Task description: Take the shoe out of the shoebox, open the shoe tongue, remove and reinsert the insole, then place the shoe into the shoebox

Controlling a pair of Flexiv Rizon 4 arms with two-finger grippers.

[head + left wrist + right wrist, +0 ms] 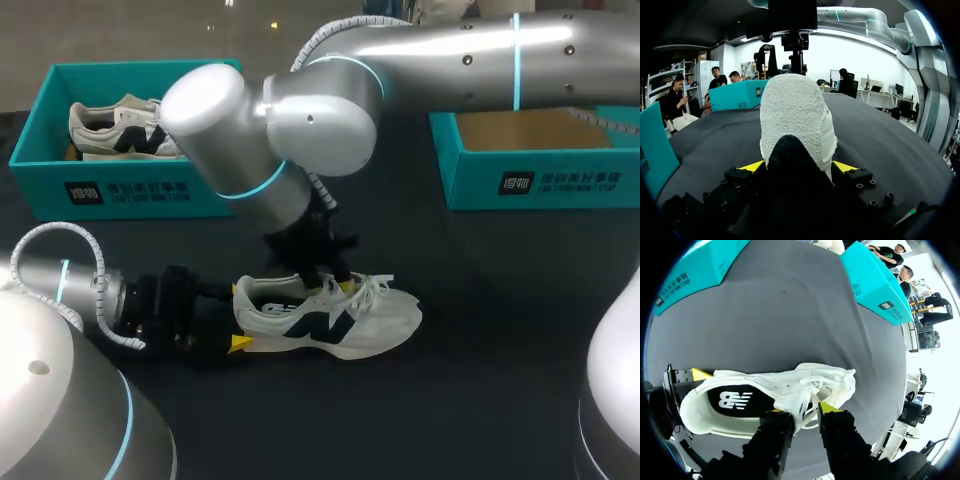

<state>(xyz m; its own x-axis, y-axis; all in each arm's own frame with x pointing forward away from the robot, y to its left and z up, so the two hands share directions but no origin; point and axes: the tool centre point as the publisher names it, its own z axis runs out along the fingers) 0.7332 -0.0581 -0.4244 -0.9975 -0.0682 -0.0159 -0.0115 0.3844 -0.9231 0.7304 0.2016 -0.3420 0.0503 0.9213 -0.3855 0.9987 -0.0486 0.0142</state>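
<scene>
We clamp the shoe (340, 320) heel with the left hand (240, 316) as anchor. The right hand (802, 409) pinches the tongue (798, 396), likely to open it.

shoes=2: loose shoe (330, 318) at worktop (500, 350) front middle, boxed shoe (115, 125) inside left shoebox (130, 190) | shoeboxes=2: left shoebox at far-left corner, right shoebox (540, 180) at far-right edge | arms=2: left arm (60, 280), right arm (450, 50) | grippers=2: left gripper (799, 167), right gripper (801, 409)
</scene>
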